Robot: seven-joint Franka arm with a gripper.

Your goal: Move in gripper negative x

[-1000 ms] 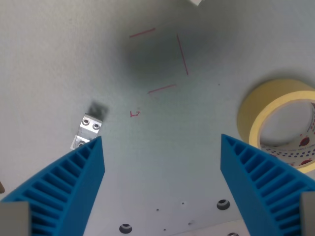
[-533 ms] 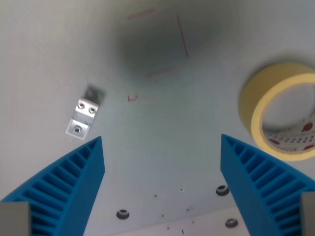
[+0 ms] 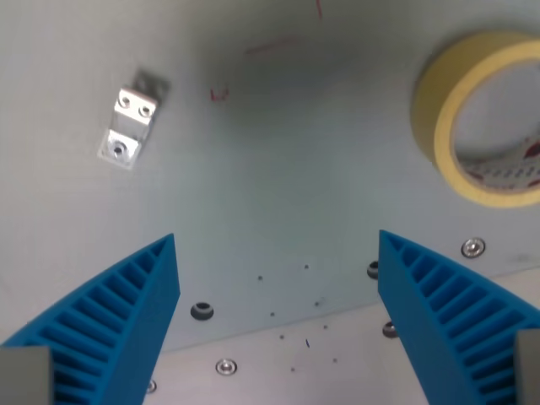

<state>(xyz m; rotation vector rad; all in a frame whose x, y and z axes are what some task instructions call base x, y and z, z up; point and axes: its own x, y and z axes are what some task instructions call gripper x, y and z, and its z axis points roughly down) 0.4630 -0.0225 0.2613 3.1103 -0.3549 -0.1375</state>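
My gripper (image 3: 277,246) is open and empty, its two blue ribbed fingers (image 3: 126,312) at the lower left and lower right of the wrist view. It hangs above a pale grey table (image 3: 278,169). Between the fingers I see the table's edge strip with several screw holes (image 3: 202,310). No task object is held.
A small metal bracket (image 3: 129,128) lies on the table at the wrist view's upper left. A roll of yellow tape (image 3: 481,118) lies at the upper right. Faint red pen marks (image 3: 219,94) show near the top middle. Screws (image 3: 472,247) line the table's edge at the bottom.
The whole scene has slid up in the wrist view, so the camera has moved. The bracket and tape now sit higher, the red square mark has nearly left the top, and more of the table's edge strip shows.
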